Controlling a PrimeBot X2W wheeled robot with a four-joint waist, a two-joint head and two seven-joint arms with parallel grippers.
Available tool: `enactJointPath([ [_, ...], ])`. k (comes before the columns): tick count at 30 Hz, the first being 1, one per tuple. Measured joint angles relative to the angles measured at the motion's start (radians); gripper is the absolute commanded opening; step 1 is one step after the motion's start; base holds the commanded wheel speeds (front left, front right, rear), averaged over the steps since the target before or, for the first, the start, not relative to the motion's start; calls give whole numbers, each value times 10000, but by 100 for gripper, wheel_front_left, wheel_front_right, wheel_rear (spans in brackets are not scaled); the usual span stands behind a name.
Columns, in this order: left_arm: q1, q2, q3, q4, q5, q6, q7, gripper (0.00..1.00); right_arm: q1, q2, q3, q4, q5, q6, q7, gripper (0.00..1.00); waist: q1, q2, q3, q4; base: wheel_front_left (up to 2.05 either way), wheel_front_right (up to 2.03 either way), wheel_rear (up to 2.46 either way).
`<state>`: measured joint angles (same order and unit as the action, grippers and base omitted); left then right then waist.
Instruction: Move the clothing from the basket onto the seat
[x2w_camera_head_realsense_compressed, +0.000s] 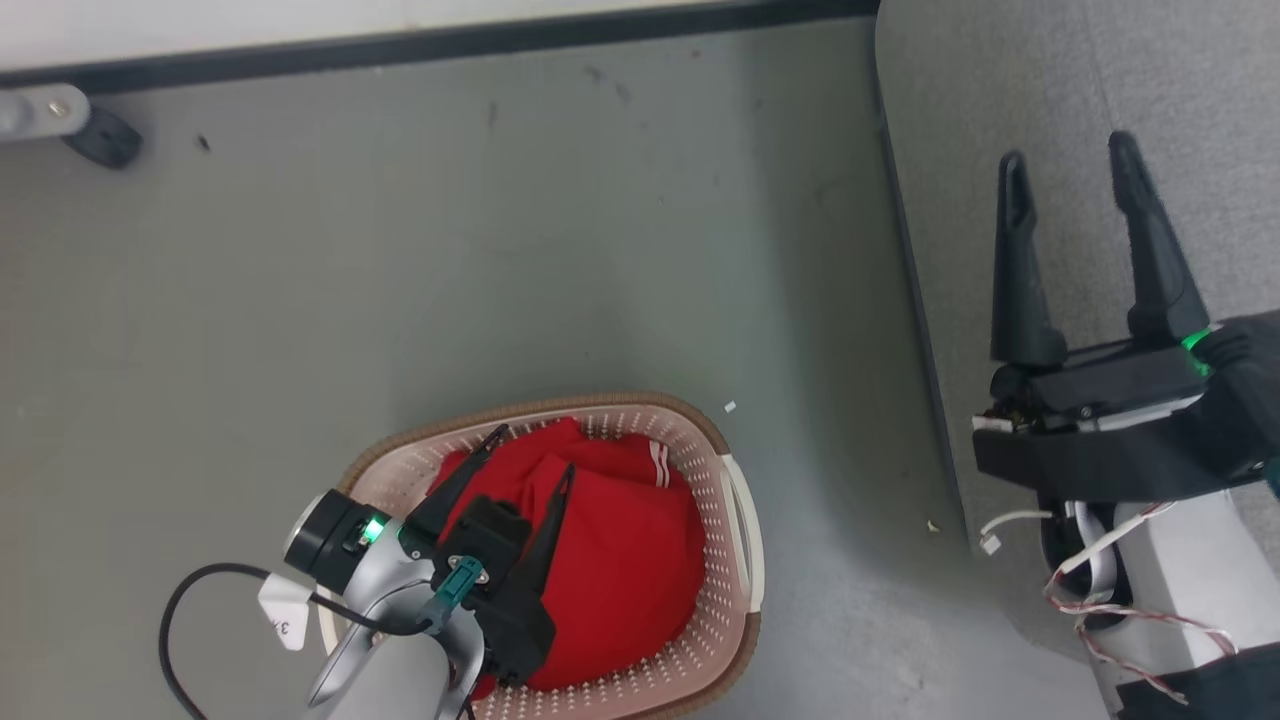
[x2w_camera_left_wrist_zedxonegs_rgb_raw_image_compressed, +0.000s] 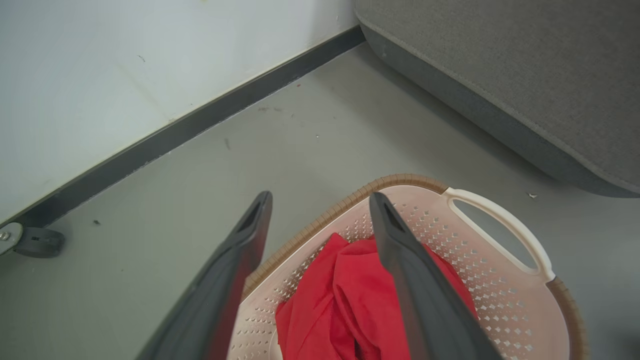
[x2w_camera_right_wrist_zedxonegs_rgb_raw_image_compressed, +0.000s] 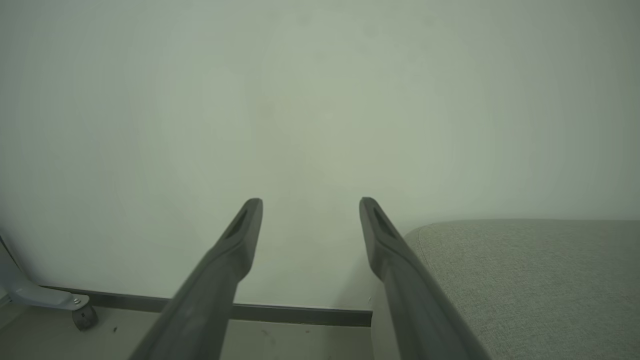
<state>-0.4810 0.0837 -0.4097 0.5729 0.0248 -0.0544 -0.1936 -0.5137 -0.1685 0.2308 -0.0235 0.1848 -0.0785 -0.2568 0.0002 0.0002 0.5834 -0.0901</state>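
- In the head view, the oblong cream-white perforated plastic basket with a brown rim (x2w_camera_head_realsense_compressed: 725, 580) is sitting on the grey floor (x2w_camera_head_realsense_compressed: 450, 250), well away from the floor's far edge at the dark baseboard (x2w_camera_head_realsense_compressed: 400, 45). The bright red soft clothing with white stripes (x2w_camera_head_realsense_compressed: 630, 560) is lying bunched inside it. The left gripper (x2w_camera_head_realsense_compressed: 535, 450) is hanging over the clothing by the basket's far rim, with its fingers spread and gripping nothing. The right gripper (x2w_camera_head_realsense_compressed: 1068, 150) is hovering over the large grey woven-fabric seat (x2w_camera_head_realsense_compressed: 1150, 60), near the edge facing the basket, fingers wide apart and empty.
- In the left wrist view, one finger is crossing the basket's rim and the other is crossing the red cloth. Whether they are touching cannot be told.
- In the right wrist view, the fingers are gaping before a pale wall (x2w_camera_right_wrist_zedxonegs_rgb_raw_image_compressed: 320, 100), with the seat's corner beside one finger.
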Motion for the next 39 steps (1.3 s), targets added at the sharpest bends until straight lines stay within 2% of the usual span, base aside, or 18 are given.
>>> enactJointPath([
  [18, -1428, -261, -593, 1655, 130, -257, -65, 100, -1794, 21, -113, -46, -173, 173, -2, 100, -1, 0, 2066, -278, 0, 0, 0],
  [35, -2007, -314, -627, 2909, -61, -337, -295, 100, -2757, 307, 324, 109, -546, 364, -12, 100, -2, -3, 2712, -405, 0, 0, 0],
  [39, -2325, -318, -522, 3108, -61, -56, -307, 100, -2771, 387, 414, 98, -560, 435, -12, 100, -3, -2, 2781, -489, 0, 0, 0],
])
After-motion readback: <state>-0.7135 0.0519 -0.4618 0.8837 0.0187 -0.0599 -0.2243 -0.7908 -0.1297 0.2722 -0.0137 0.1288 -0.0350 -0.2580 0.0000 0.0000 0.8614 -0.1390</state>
